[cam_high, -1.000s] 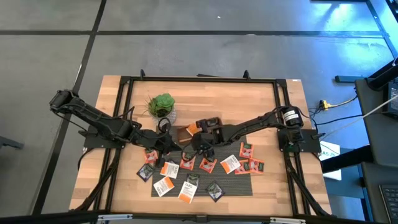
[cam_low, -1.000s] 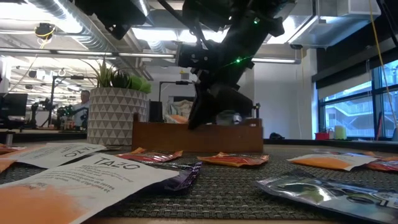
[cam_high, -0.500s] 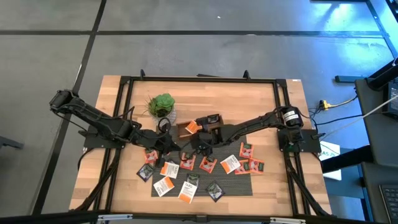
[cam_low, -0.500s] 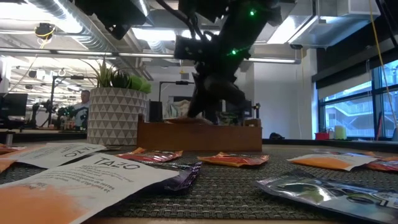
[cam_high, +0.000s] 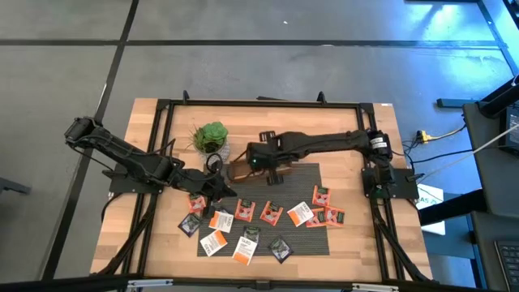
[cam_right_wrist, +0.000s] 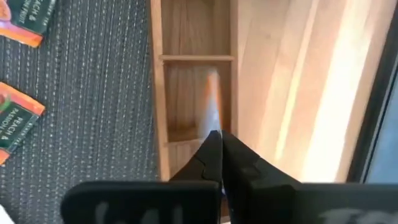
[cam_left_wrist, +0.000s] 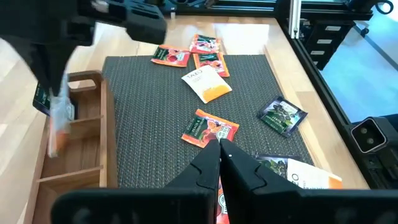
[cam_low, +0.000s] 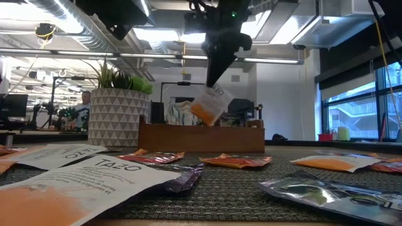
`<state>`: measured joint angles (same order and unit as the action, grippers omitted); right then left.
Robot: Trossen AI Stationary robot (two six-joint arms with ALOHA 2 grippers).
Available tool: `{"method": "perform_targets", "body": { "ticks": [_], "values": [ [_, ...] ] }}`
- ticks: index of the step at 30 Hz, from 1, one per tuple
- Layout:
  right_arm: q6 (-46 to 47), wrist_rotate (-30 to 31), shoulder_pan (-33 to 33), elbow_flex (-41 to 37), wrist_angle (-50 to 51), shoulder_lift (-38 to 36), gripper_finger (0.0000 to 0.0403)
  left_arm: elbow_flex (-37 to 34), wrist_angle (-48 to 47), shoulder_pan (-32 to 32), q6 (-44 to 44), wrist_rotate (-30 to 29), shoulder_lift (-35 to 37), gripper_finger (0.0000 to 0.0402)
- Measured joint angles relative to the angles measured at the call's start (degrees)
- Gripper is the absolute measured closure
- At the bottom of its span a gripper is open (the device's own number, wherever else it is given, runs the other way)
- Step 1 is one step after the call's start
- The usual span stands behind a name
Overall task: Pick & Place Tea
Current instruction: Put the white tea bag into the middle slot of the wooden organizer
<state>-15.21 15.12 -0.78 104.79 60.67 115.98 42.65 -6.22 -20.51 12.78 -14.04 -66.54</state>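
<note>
One white-and-orange tea sachet [cam_low: 210, 105] hangs clenched in my right gripper [cam_low: 217, 74] above the wooden tray [cam_high: 240, 170] near the tabletop's centre. My left gripper [cam_left_wrist: 220, 151], jaws pinched together on nothing, hovers over the dark mat [cam_left_wrist: 155, 112] among loose sachets [cam_high: 301, 213].

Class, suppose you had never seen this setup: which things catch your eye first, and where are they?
A white-and-orange sachet dangles from the right tool, above the wooden tray. More sachets lie scattered on the dark mat, and a potted plant stands beside the tray.
</note>
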Motion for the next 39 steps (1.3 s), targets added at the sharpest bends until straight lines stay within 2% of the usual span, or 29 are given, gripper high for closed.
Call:
{"method": "perform_targets", "body": {
  "ticks": [6, 19, 22, 27, 39],
  "values": [
    [-1.76, -3.29, 2.49, -1.48, -2.34, 0.0, 0.0401, 0.0, 0.0, -0.01, -0.01, 0.0, 0.0, 0.0392],
    [-5.05, -2.74, 3.15, -6.77, -8.88, 0.0, 0.0393, 0.0, -0.03, 0.0, -0.03, 0.0, 0.0, 0.0391],
    [-8.25, -2.62, 3.14, -6.77, -9.11, 0.0, 0.0392, 0.0, -0.04, 0.0, -0.03, 0.0, 0.0, 0.0392],
    [-15.13, 1.31, 3.13, -6.77, -9.15, 0.0, 0.0391, 0.0, -0.03, 0.0, -0.03, 0.0, 0.0, 0.0395],
    [-28.69, 1.28, 0.23, -6.77, -12.1, 0.0, 0.0391, 0.0, -0.04, 0.0, -0.05, -0.02, 0.0, 0.0392]
  ]
}}
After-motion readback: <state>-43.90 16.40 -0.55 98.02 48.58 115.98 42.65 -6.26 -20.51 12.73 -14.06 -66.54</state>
